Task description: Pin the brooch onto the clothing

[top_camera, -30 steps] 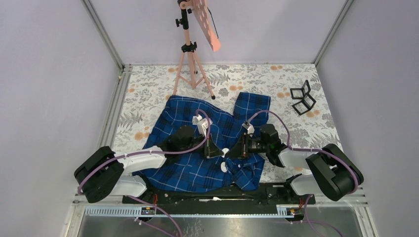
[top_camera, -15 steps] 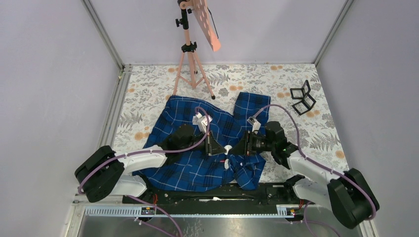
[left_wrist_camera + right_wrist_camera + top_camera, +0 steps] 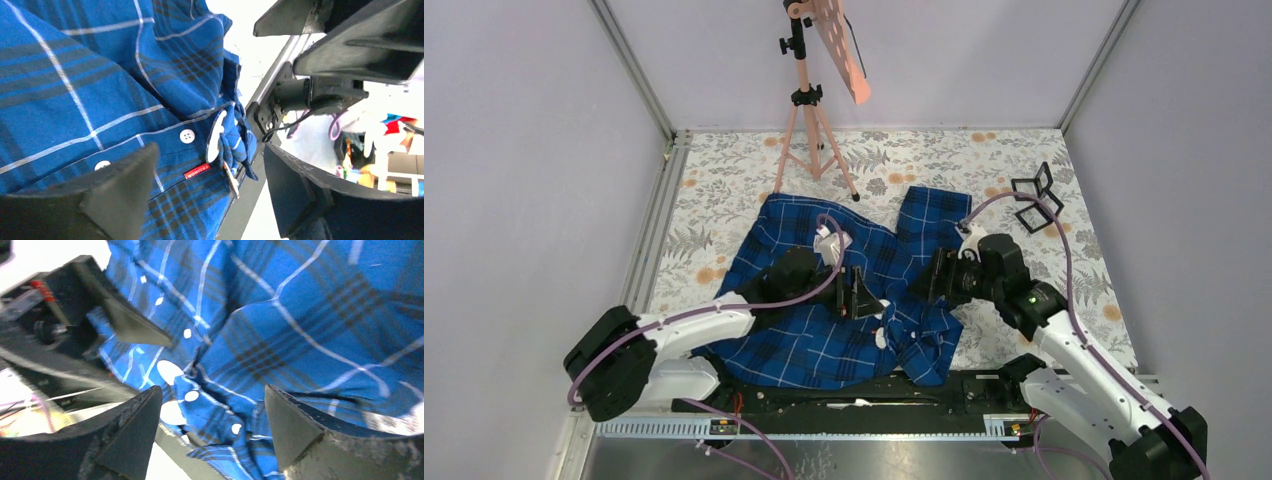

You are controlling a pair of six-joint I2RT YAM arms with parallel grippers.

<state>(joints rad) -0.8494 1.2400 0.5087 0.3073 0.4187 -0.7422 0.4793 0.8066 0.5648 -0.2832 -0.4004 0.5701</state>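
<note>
Right tool (image 3: 932,280): pulling away to the robot's right, leaving the spot where it was working nose to nose with its partner a second ago. Its jaws are standing wide and released, gripping nothing.
Left tool (image 3: 861,293): staying put over the shirt front, jaws likewise spread and empty, with the cloth lying loose beneath them.
Shirt (image 3: 804,340): lying rumpled on the tabletop (image 3: 724,190), directly under the left tool and just ahead of the retreating right tool's fingertips.
Button strip: showing between the left tool's jaws, with a white button (image 3: 187,135) and a red tag (image 3: 196,171) in plain sight.
Possible brooch: a small metal piece (image 3: 231,176) is sitting just beyond the red tag at the cloth's edge. Whether it is passing through the fabric cannot be told.
Reading: with both tools letting go and parting, the close two-handed work appears to be ending. Either the pin is already in place or the arms are resetting for another try.
</note>
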